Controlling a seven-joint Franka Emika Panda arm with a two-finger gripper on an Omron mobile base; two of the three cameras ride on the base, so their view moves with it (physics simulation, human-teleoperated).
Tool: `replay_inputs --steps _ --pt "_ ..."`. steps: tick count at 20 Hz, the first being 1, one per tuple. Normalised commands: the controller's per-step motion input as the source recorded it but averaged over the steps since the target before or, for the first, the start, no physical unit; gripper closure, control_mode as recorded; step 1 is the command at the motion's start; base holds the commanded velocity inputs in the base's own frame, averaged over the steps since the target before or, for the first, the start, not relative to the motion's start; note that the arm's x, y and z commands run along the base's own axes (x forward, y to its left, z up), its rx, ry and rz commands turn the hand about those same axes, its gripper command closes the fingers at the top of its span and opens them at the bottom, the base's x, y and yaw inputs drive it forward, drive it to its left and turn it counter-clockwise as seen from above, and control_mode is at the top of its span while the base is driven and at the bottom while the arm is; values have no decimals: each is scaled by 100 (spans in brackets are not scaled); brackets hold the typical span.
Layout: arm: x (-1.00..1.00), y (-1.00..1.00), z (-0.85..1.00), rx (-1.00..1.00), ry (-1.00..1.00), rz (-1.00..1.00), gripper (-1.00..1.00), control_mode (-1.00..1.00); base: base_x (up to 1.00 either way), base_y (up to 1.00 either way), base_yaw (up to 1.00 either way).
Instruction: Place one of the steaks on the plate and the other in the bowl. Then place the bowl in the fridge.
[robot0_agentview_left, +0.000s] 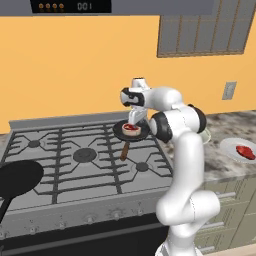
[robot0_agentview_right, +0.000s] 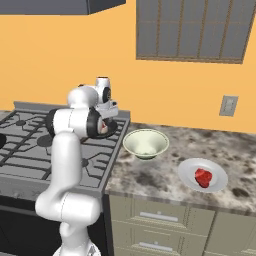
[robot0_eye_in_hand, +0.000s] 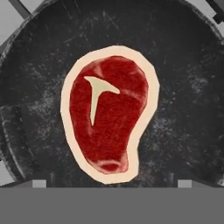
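1. Steak in the small black pan (robot0_eye_in_hand: 26, 144): this piece (robot0_eye_in_hand: 109, 114) lies flat near the pan's middle, straight under the gripper (robot0_agentview_left: 134, 121), whose jaws are spread fully apart with nothing between them. Though a thick slab, the meat could be pinched only at its fatty rim and slip out, or the fingertips could strike the pan floor if the descent is judged too deep.
2. A push from one finger could slide the steak, or nudge the pan on the stove (robot0_agentview_left: 75, 155) grate, since the pan is probably light.
3. The fingertips are barely shown at the bottom of the hand view, so their exact height above the meat cannot be told; in both base views the hand is partly masked by the arm's own links.
4. The bowl (robot0_agentview_right: 145, 142) stands empty on the counter (robot0_agentview_right: 165, 172) just beside the stove; a carry held too low could clip its flared rim.
5. Farther right, the other steak (robot0_agentview_right: 203, 177) already rests on the plate (robot0_agentview_right: 216, 169); in the left base view the plate is cut by the frame edge.
6. A large black pan (robot0_agentview_left: 17, 178) is cropped at the left edge.
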Motion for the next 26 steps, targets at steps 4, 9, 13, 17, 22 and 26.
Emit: replay_inputs --steps 4,9,13,17,22,26 --pt "-35 1 0 0 -22 2 -100 -100 0 0 0" --pt "-11 8 -4 0 0 6 -100 -100 0 0 0" --pt "34 0 0 0 3 5 -100 -100 0 0 0" --pt "38 0 -1 0 5 1 -100 -100 0 0 0" --pt "21 0 -8 0 2 0 -100 -100 0 0 0" --pt "0 1 -23 0 6 0 -100 -100 0 0 0"
